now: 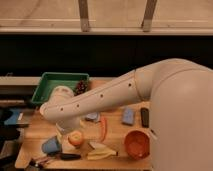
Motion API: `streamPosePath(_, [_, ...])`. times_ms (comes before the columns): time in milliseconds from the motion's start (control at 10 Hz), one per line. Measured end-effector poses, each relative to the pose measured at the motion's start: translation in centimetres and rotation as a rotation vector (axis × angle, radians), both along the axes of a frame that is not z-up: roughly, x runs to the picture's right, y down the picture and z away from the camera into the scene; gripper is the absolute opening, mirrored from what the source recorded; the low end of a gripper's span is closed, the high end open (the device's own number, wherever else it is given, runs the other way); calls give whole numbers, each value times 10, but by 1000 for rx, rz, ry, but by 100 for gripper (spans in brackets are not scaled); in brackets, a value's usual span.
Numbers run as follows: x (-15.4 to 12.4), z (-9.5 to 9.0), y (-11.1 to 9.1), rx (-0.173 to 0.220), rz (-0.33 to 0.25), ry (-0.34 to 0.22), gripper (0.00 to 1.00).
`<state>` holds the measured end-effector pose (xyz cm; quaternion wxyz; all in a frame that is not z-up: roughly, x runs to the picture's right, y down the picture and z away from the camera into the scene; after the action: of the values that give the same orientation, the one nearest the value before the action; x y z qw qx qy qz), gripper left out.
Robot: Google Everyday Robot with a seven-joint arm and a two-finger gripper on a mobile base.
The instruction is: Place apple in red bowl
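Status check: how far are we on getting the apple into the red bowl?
Done: nothing yet. The apple sits on the wooden table, and the red bowl to its right looks empty. In hand: the gripper is still well above the table, at the apple's left; a grasp cannot be confirmed. Left: secure the apple, lift, carry it right past the carrot, release into the bowl.
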<state>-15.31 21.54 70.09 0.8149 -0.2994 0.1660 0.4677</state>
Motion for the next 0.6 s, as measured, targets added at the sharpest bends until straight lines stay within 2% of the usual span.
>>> streamPosePath(300, [6, 9, 9, -48, -15, 34, 73])
streamPosePath(400, [7, 10, 11, -57, -23, 42, 63])
streamPosePath(600, [8, 9, 10, -49, -29, 52, 45])
